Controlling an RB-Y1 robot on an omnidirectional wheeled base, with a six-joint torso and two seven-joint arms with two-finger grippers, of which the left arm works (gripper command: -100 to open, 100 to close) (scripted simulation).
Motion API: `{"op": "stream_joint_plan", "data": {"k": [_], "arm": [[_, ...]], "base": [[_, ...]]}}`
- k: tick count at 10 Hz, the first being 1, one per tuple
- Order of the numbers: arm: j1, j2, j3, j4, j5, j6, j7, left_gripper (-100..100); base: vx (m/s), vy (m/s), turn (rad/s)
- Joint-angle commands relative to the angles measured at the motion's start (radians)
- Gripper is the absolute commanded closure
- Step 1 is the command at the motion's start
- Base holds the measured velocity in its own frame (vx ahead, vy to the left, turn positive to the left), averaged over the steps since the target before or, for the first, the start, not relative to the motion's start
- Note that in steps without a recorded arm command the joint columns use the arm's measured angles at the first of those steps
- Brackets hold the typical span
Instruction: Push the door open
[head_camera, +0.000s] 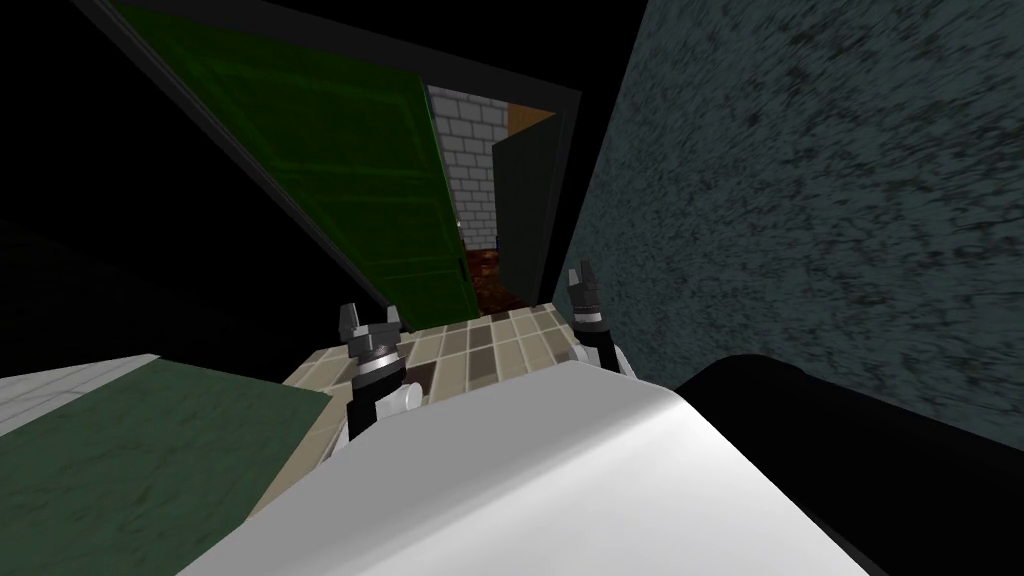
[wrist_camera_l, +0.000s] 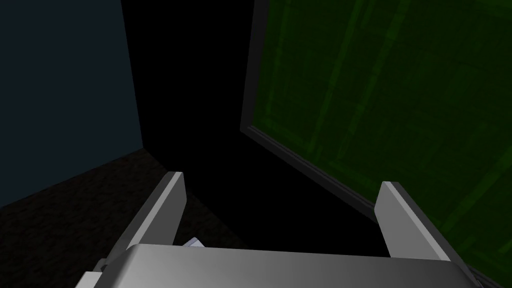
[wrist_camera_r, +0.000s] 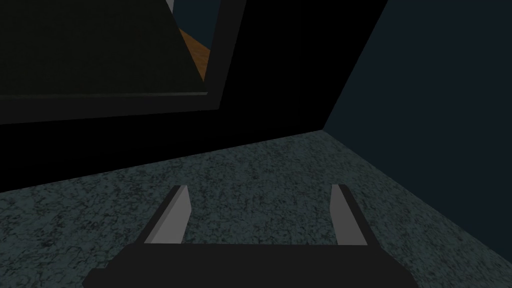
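Push pending: green door (head_camera: 340, 170) ajar.
Left end effector (head_camera: 370, 316), spread wide, sits just before the door's face; right end effector (head_camera: 582, 274), also wide, lies farther off.

A dim room. Beige and brown floor tiles (head_camera: 480, 350) run ahead in a checkered pattern. A rough, mottled grey-green wall (head_camera: 800, 220) rises on the right. Farther ahead stands a grey brick wall (head_camera: 470, 160) above a reddish-brown floor (head_camera: 497, 285). A wood-coloured patch (head_camera: 528, 118) shows beside the bricks. A black area (head_camera: 120, 250) lies to the left.
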Motion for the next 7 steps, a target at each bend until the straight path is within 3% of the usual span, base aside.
{"op": "stream_joint_plan", "data": {"k": [1,7], "arm": [[-0.012,0.006,-0.001,0.033,0.015,-0.009,0.025,-100],[-0.055,0.024,-0.004,0.155,0.071,-0.037,0.118,-100]], "base": [[0.087,0.024,-0.076],[0.092,0.020,-0.090]]}}
